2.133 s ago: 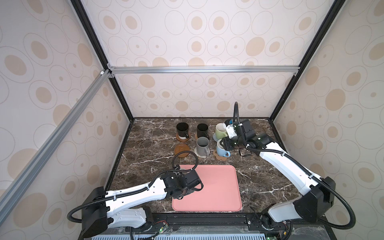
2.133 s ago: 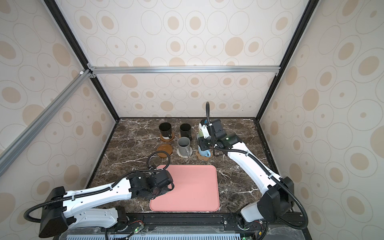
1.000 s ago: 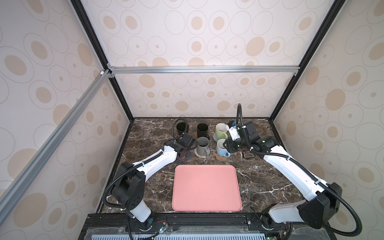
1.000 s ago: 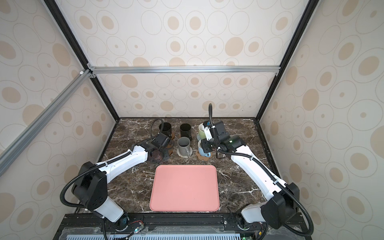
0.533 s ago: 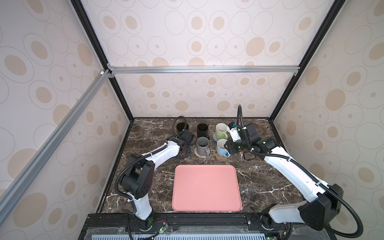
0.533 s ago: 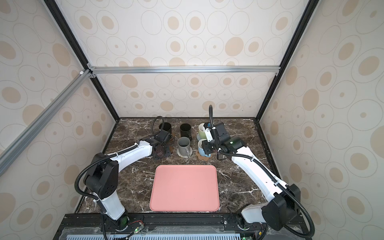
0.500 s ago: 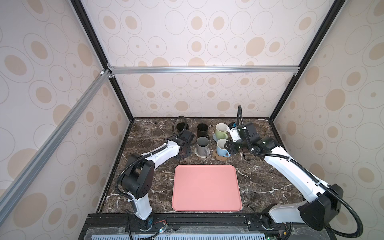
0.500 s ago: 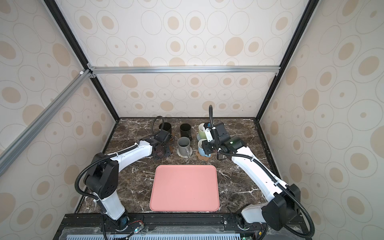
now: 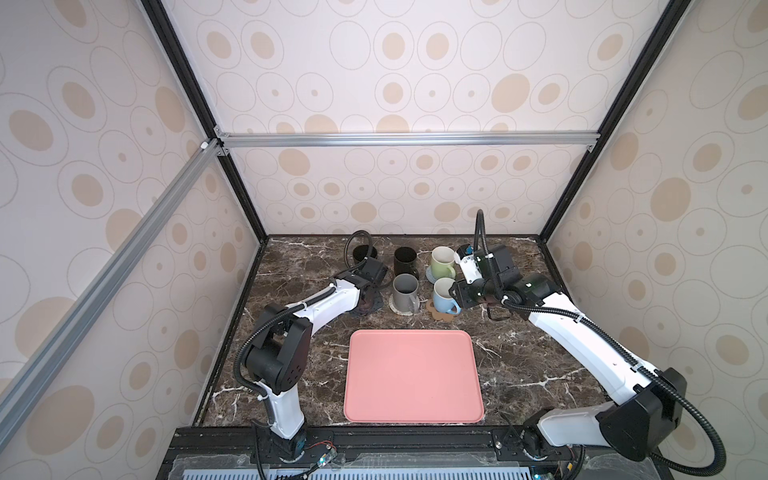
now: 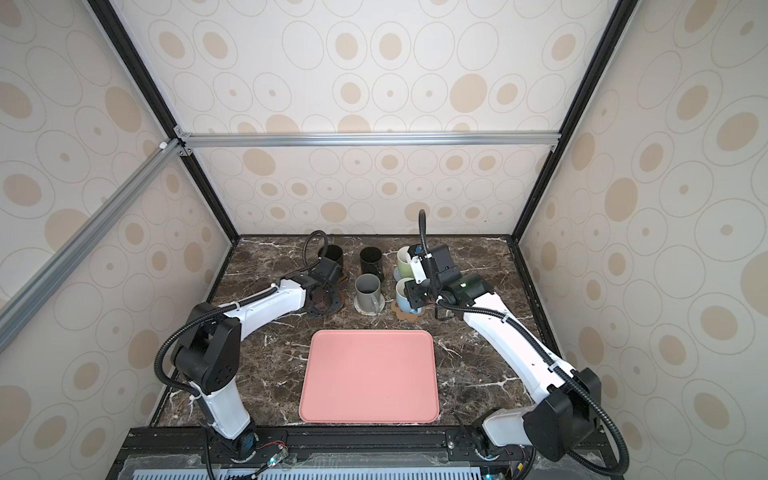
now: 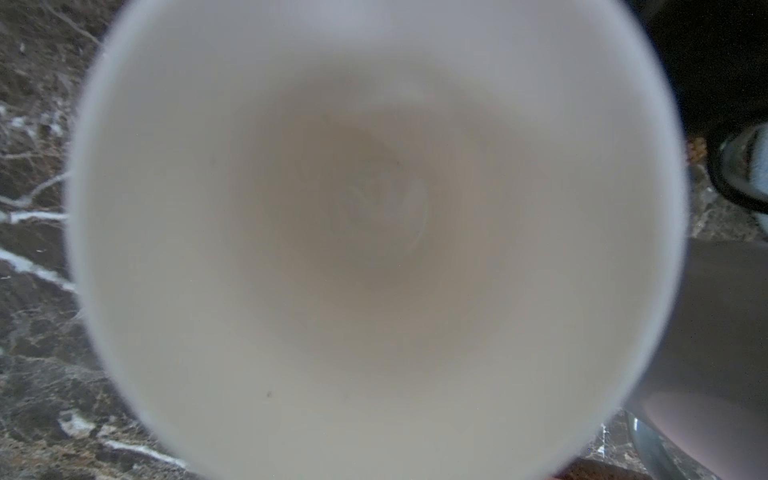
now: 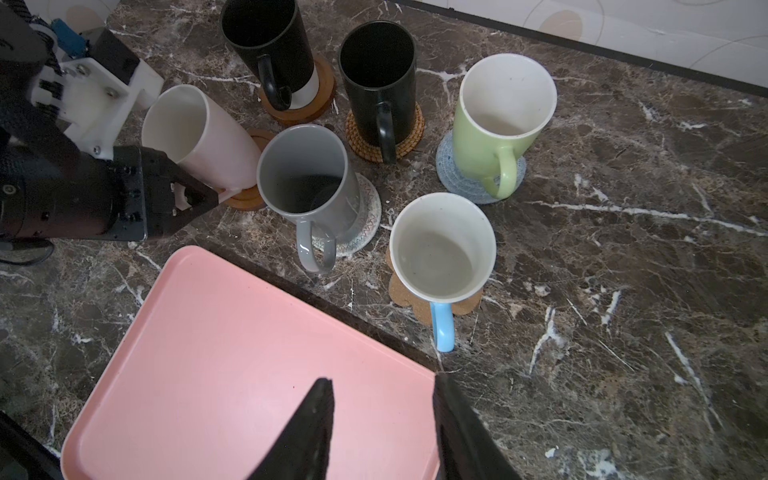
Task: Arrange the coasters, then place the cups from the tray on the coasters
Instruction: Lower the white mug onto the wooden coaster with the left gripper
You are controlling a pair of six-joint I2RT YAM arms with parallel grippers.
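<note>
Currently, starting at the left: the left gripper (image 12: 203, 199) sits low over the desk (image 12: 623, 249). Its fingers are nearly closed on the handle side of the white mug (image 12: 195, 133), pinching what looks like the handle (only a sliver shows past the tips). The mug stands on the near wooden disc (image 12: 246, 202). Its pale inside fills the left wrist view. In both top views the arm's wrist hides it.

Back row, behind it: left black mug (image 12: 270, 45) on the far wooden disc (image 12: 324, 97), handle turned toward the tray.

Next to the right:
- grey mug (image 12: 307, 183) on the whitish woven coaster (image 12: 368, 216), front row
- right black mug (image 12: 378, 79) on the rattan coaster (image 12: 361, 145), back row
- light green mug (image 12: 494, 129) on the blue-grey coaster (image 12: 457, 178), back row
- light blue mug (image 12: 440, 249) on the paw-shaped coaster (image 12: 399, 286), front row

All of these stand upright.

The pink tray (image 9: 415, 374) lies flat at the front middle of the desk, apart from the coasters.

Far right: the right gripper (image 12: 382, 378) hangs above the desk near the light blue mug. Its fingers are spread and hold nothing. In its own wrist view the tips sit over the tray's corner and the bare marble beside it.
</note>
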